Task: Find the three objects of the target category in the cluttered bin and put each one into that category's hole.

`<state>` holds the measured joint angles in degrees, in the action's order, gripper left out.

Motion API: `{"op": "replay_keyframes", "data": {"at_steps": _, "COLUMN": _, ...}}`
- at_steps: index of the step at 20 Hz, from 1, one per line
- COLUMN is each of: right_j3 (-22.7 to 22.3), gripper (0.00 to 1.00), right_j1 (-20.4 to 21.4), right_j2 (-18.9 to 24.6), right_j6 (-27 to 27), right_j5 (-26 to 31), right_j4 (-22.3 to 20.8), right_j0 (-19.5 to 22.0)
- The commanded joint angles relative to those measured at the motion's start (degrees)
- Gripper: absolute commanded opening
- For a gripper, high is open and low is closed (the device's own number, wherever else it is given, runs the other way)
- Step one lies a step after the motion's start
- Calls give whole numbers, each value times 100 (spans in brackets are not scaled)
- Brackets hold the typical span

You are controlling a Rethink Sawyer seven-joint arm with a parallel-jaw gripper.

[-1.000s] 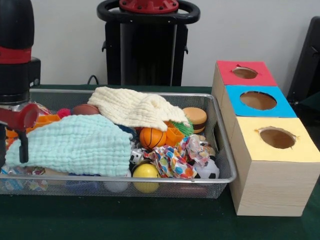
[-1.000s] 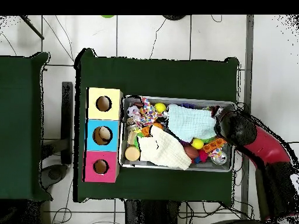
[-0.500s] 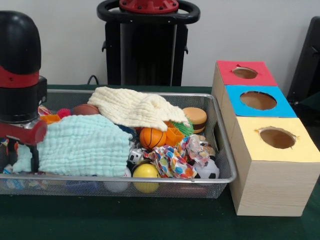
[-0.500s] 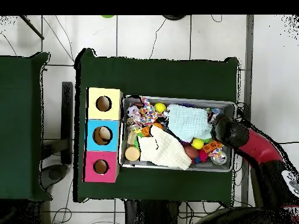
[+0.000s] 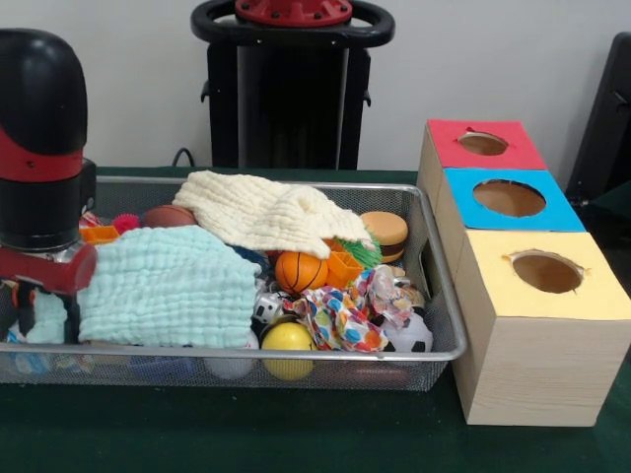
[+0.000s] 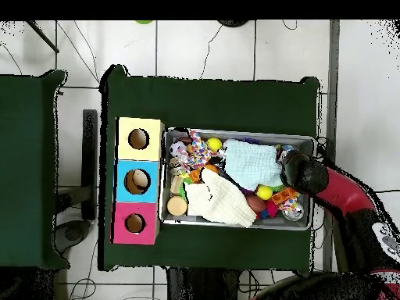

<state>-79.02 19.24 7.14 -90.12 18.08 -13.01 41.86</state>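
Though nearby, mint cloth beside gripper (image 5: 46,307)

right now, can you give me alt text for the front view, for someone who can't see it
A wire bin on a green table is heaped with toys, a mint cloth and a cream cloth, with the robot's gripper lowered at the mint cloth's left end. Among the toys are an orange ball and a yellow ball. Right of the bin stand red, blue and yellow boxes, each with a hole on top.
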Motion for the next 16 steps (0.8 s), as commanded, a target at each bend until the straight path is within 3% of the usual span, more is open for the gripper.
{"op": "replay_keyframes", "data": {"at_steps": 1, "right_j3": 54, "gripper": 100, "right_j1": -437, "right_j2": 153, "right_j6": 403, "right_j5": 1168, "right_j4": -384, "right_j0": -250}}
{"op": "replay_keyframes", "data": {"at_steps": 6, "right_j3": -632, "gripper": 100, "right_j1": -109, "right_j2": 168, "right_j6": 129, "right_j5": 1435, "right_j4": -245, "right_j0": -368}}
{"op": "replay_keyframes", "data": {"at_steps": 16, "right_j3": -1242, "gripper": 100, "right_j1": 146, "right_j2": 324, "right_j6": -220, "right_j5": 1655, "right_j4": 24, "right_j0": -563}}
